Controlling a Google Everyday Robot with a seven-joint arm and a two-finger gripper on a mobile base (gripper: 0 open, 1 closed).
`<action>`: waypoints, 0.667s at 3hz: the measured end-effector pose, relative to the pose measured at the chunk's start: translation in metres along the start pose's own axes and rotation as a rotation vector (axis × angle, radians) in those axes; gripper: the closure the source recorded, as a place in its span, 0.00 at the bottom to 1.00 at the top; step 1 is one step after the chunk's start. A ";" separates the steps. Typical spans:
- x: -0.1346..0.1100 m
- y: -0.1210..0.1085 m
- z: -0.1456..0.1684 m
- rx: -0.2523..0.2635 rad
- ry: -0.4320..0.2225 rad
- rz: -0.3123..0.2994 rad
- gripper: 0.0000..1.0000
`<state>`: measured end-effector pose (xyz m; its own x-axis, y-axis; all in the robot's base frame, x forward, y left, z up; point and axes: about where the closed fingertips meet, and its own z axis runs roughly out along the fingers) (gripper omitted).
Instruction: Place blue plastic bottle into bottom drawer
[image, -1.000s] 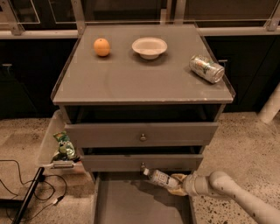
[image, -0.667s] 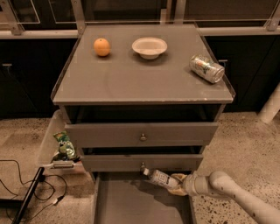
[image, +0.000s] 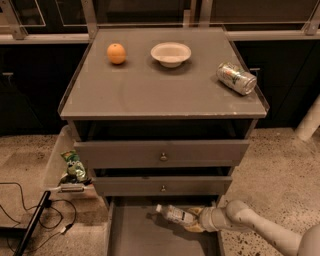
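Camera view: claw (image: 196, 220) grips blue plastic bottle (image: 173, 214) over open bottom drawer (image: 140, 238)

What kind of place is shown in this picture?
Probably a robot test lab or office area: a grey drawer cabinet on a speckled floor, loose cables beside it, and the hand holding the blue plastic bottle over the bottom drawer.

The hand (image: 196, 221) grips the blue plastic bottle (image: 174, 214), held sideways over the open bottom drawer (image: 135, 237), near its right wall.
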<state>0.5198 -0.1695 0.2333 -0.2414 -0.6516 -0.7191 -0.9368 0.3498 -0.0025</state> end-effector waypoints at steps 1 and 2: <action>0.017 0.016 0.022 -0.069 0.042 -0.014 1.00; 0.029 0.028 0.039 -0.110 0.068 -0.034 1.00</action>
<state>0.4965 -0.1519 0.1855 -0.2221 -0.7075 -0.6709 -0.9660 0.2529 0.0531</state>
